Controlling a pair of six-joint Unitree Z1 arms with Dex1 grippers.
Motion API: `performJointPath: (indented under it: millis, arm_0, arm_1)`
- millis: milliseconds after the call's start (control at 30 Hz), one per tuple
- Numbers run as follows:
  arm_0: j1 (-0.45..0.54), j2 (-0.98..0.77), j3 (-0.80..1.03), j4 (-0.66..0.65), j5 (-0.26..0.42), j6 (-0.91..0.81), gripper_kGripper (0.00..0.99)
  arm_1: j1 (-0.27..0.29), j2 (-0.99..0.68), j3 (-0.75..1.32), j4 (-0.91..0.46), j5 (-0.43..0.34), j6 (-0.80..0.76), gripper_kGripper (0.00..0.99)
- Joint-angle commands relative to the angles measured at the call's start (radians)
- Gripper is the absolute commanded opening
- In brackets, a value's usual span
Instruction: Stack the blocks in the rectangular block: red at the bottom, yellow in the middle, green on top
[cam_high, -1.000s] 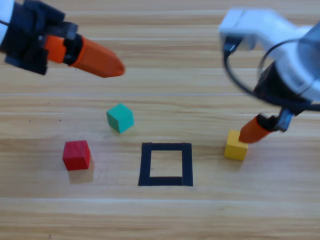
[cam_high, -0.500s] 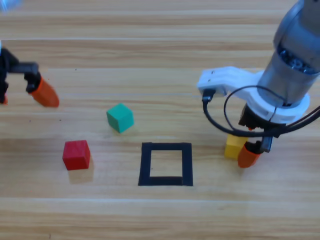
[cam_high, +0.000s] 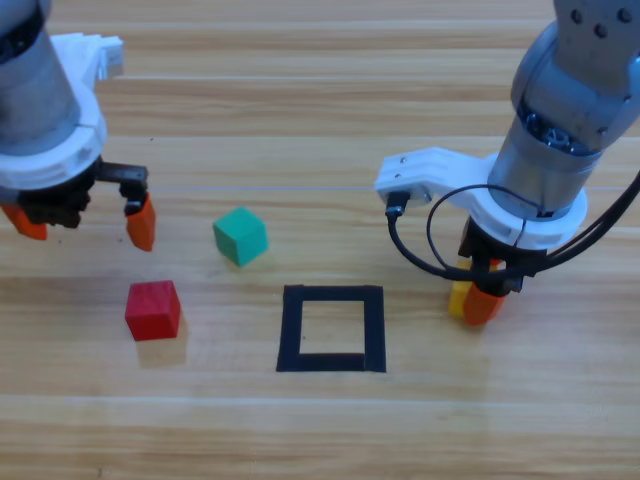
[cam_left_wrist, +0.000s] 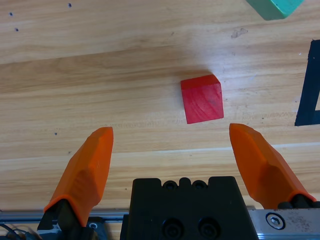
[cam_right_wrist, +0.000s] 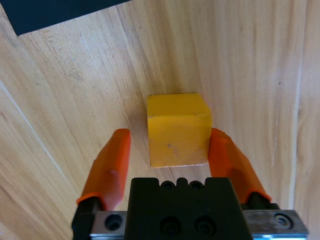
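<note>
red cube (cam_high: 153, 309), yellow cube (cam_right_wrist: 177, 129), teal-green cube (cam_high: 240, 236)

the tape square (cam_high: 332, 328) lies mid-table (cam_high: 300, 100). two cubes sit to its left, one (cam_high: 153, 309) beside it, another (cam_high: 240, 235) farther back and nearer. the third cube (cam_high: 459, 297) sits right of the square, between the right gripper's (cam_high: 483, 292) jaws. the left gripper (cam_high: 85, 220) hangs behind the leftmost cube.

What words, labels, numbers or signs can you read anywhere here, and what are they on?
None: no readable text shows in any view.
The red cube, green cube and yellow cube have plain faces.
The tape square, the table and both hands, left and right, carry no lettering.
</note>
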Motion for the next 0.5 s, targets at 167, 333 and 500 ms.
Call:
performJointPath:
  millis: [167,333,500]
  arm_0:
    - [-0.036,0.107,-0.009,0.006,-0.011,-0.086,0.983]
    - [-0.039,0.145,-0.011,0.000,-0.037,-0.140,0.976]
    - [-0.045,0.165,-0.026,-0.009,-0.070,-0.193,0.974]
  arm_1:
    - [-0.029,0.096,-0.027,0.046,0.009,-0.019,0.026]
    - [-0.030,0.038,-0.062,0.135,0.012,0.000,0.000]
    - [-0.029,-0.098,-0.093,0.231,0.012,0.096,0.000]
